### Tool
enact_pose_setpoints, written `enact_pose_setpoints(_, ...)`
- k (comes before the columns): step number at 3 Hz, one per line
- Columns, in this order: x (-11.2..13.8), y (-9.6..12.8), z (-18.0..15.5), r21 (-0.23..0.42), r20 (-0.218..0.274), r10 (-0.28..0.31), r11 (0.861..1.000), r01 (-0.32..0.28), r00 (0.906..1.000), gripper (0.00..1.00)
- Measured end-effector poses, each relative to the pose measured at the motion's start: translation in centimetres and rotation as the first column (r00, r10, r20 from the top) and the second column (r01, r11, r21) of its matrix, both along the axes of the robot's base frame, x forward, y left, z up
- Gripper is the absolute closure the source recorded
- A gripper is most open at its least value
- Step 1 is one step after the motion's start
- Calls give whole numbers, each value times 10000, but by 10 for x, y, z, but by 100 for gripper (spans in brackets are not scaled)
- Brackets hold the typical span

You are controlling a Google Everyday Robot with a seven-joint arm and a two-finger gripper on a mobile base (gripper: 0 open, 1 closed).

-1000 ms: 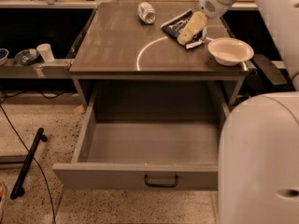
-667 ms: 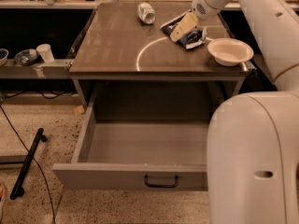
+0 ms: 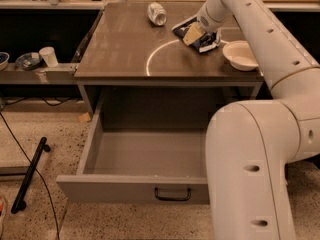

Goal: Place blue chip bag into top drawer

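— How does the top drawer (image 3: 115, 189) stand?
— Open, out from under the tabletop (image 3: 120, 44).
— And the blue chip bag (image 3: 206, 43)?
— It lies on the tabletop's far right part, near the white bowl (image 3: 241, 55). The gripper (image 3: 192, 33) sits down on it; whether it is clamping the bag cannot be told.

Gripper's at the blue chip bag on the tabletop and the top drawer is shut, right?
No, the top drawer is pulled open, as the camera view shows. The gripper is at the blue chip bag on the tabletop.
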State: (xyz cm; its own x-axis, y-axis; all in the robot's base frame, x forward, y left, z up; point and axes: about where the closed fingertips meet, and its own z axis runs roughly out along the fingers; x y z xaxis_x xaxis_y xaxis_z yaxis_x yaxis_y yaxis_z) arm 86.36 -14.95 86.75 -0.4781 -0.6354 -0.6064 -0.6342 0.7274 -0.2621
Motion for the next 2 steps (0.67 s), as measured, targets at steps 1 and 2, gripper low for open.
enact_pose_setpoints(1, 5, -5, -8, -280, 121, 85, 9996, -82, 9999, 64)
enact_pose_setpoints(2, -3, -7, -7, -541, 305, 644, 9966, -627, 9975, 88)
